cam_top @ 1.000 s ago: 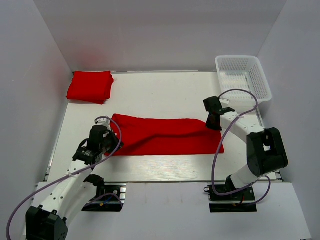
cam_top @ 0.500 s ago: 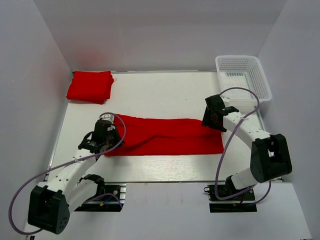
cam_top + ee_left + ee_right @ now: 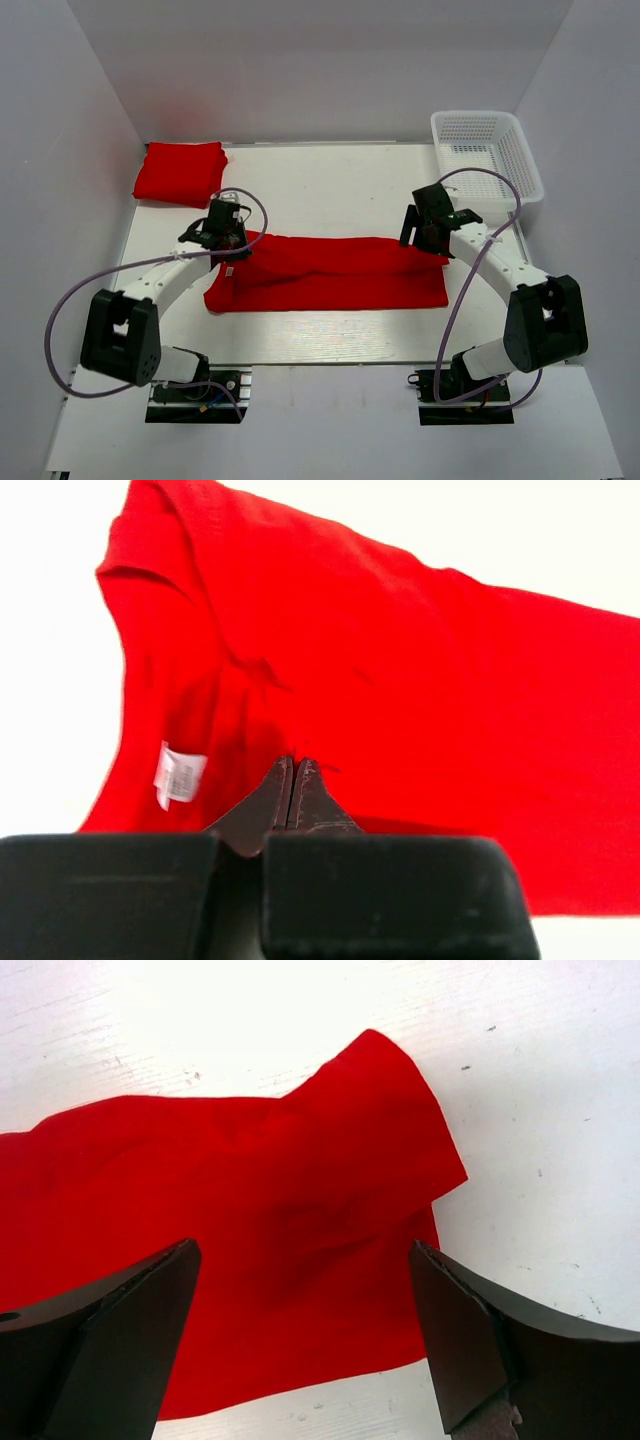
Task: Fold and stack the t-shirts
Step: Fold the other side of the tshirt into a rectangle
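While the counter (image 3: 330, 190) carries a long red t-shirt (image 3: 340, 275) across its middle and a folded t-shirt (image 3: 180, 172) at its far left corner, the left pincer (image 3: 291, 778) pinches the long one's left end; the right pincer (image 3: 302, 1250) gapes wide over its right end.
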Controlling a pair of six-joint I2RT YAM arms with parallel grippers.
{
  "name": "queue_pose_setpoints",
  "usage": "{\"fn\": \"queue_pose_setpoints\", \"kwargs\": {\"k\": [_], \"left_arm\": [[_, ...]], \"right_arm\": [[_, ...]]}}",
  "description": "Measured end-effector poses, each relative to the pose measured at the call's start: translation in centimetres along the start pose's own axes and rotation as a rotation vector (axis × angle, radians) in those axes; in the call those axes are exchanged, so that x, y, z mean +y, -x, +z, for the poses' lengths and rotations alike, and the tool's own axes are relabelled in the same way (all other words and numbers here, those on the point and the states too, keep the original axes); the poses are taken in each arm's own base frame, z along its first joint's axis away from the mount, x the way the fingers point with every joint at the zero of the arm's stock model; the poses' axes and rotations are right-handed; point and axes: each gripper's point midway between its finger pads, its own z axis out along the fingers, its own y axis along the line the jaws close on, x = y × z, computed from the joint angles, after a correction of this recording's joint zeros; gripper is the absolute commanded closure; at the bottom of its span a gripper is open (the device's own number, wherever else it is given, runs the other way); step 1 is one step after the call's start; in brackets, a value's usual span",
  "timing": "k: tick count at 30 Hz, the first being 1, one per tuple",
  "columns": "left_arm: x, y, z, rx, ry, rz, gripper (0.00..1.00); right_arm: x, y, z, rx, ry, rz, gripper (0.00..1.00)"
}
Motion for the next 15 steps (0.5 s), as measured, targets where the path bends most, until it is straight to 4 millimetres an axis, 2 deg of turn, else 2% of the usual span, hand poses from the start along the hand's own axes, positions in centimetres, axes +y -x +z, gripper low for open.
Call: {"fn": "queue_pose_setpoints", "kwargs": {"k": [1, 4, 5, 8, 10, 11, 13, 15], "left_arm": [[0.2, 0.0, 0.4, 0.014, 0.022, 0.004, 0.89], [1.2, -0.6, 1.4, 0.077, 0.097, 0.011, 0.71], [1.6, -1.1, 1.5, 0.100, 0.118, 0.011, 0.66], [2.7, -2.6, 1.1, 0.164, 0.175, 0.002, 0.41], [3.4, -3.5, 0.4, 0.198, 0.210, -0.004, 0.23], [3.7, -3.9, -0.1, 0.217, 0.229, -0.010, 0.01], [4.0, -4.0, -1.1, 0.235, 0.251, -0.017, 0.01], [4.0, -3.3, -2.2, 0.224, 0.259, -0.028, 0.01]], "right_arm": [[0.0, 0.1, -0.1, -0.001, 0.001, -0.002, 0.10], [0.0, 0.5, -0.4, -0.006, -0.001, -0.008, 0.10], [0.1, 0.7, -0.5, -0.009, 0.000, -0.009, 0.10], [0.2, 1.2, -0.7, -0.019, 0.005, -0.010, 0.10], [0.3, 1.5, -0.9, -0.024, 0.007, -0.013, 0.10], [0.3, 1.5, -0.9, -0.026, 0.007, -0.016, 0.10], [0.3, 1.6, -0.9, -0.026, 0.008, -0.020, 0.10], [0.3, 1.5, -0.9, -0.022, 0.009, -0.027, 0.10]]}}
